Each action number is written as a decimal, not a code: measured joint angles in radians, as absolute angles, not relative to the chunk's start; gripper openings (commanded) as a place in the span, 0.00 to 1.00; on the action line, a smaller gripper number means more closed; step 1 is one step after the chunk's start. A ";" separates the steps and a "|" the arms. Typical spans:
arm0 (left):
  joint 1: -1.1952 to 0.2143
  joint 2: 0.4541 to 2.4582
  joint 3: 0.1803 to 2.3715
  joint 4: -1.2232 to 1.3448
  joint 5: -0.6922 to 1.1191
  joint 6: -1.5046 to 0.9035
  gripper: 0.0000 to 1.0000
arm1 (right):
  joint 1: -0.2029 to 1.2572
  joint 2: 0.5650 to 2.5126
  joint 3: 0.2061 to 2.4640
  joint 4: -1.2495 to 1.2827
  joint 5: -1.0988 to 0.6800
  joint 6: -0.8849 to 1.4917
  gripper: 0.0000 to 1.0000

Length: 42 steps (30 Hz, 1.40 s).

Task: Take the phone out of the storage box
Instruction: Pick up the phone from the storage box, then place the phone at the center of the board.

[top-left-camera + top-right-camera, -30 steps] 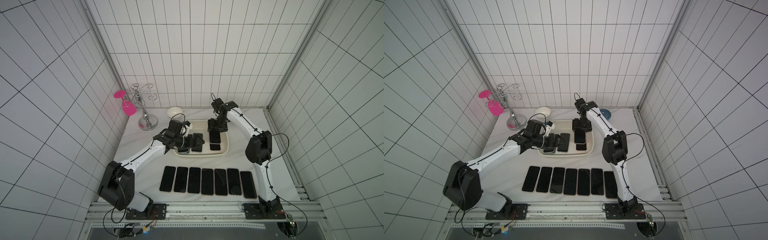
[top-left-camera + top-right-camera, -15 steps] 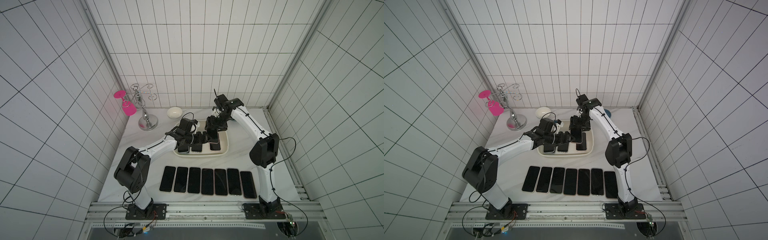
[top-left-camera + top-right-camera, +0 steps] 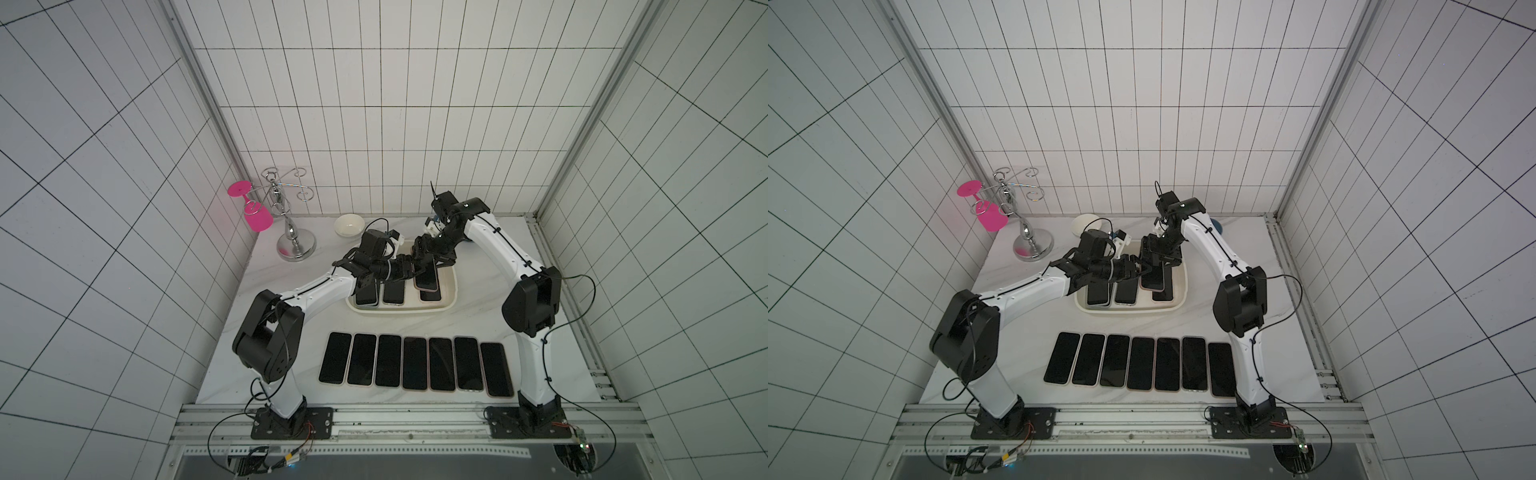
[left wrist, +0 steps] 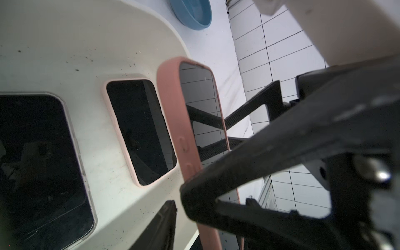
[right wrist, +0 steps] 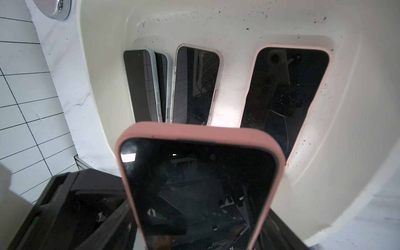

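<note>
The storage box (image 3: pixel 399 311) (image 3: pixel 1129 311) is a cream tub at the back middle of the table. Above its right half, a phone (image 3: pixel 426 276) (image 5: pixel 199 184) in a pink case hangs tilted. My right gripper (image 3: pixel 432 259) (image 5: pixel 199 227) is shut on it across its width at the far end. My left gripper (image 3: pixel 415 268) (image 4: pixel 178 195) reaches in from the left, jaws straddling the phone's (image 4: pixel 173 108) near edge. One finger touches it; a gap shows at the other. Three or more phones lie in the box (image 5: pixel 238 21), one pink-cased (image 5: pixel 285 97).
Several phones (image 3: pixel 415 363) lie in a row along the table's front. A white bowl (image 3: pixel 349 225) and a blue bowl (image 4: pixel 192 13) stand behind the box. A chrome rack (image 3: pixel 291 232) holding a pink glass (image 3: pixel 255 214) stands at the back left.
My right gripper has lifted the pink-cased phone off the box floor. My left arm has swung right across the box to that phone, and its jaws have narrowed around it.
</note>
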<state>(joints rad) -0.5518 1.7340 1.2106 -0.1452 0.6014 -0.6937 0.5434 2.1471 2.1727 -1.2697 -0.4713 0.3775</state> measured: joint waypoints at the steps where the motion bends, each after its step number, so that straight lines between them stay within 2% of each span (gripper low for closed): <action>1: -0.552 1.737 1.211 -0.146 0.607 -0.691 0.43 | 0.543 2.147 2.172 -1.272 -0.479 0.373 0.42; 6: -0.553 1.750 1.214 -0.149 0.637 -0.675 0.25 | 0.539 2.147 2.160 -1.278 -0.507 0.353 0.42; 9: -0.553 1.750 1.214 -0.157 0.645 -0.678 0.12 | 0.530 2.147 2.147 -1.277 -0.545 0.338 0.46; 10: -0.552 1.750 1.214 -0.165 0.649 -0.680 0.06 | 0.527 2.146 2.142 -1.275 -0.566 0.326 0.51; 12: -0.542 1.749 1.215 -0.162 0.664 -0.683 0.00 | 0.516 2.143 2.129 -1.259 -0.614 0.311 0.69; 13: -0.540 1.748 1.216 -0.159 0.668 -0.687 0.00 | 0.512 2.141 2.124 -1.252 -0.629 0.308 0.77; 15: -0.535 1.742 1.215 -0.162 0.671 -0.685 0.00 | 0.510 2.131 2.109 -1.243 -0.645 0.307 0.88; 16: -0.535 1.734 1.214 -0.170 0.670 -0.683 0.00 | 0.508 2.127 2.104 -1.241 -0.655 0.310 1.00; 21: -0.488 1.648 1.174 -0.262 0.664 -0.658 0.00 | 0.479 2.071 2.077 -1.236 -0.690 0.330 0.99; 26: -0.366 1.387 1.125 -0.514 0.655 -0.522 0.00 | 0.407 1.983 2.032 -1.223 -0.695 0.334 0.99; 30: -0.244 1.151 1.117 -0.751 0.507 -0.396 0.00 | 0.383 1.937 1.996 -1.218 -0.697 0.324 0.99; 32: -0.228 1.085 1.118 -0.865 0.410 -0.364 0.00 | 0.394 1.920 1.968 -1.215 -0.701 0.316 0.99; 37: -0.205 1.182 1.159 -1.133 0.224 -0.351 0.00 | 0.439 1.903 1.900 -1.201 -0.717 0.299 0.99; 42: -0.163 1.307 1.098 -1.207 0.128 -0.397 0.00 | 0.475 1.896 1.844 -1.174 -0.738 0.290 0.99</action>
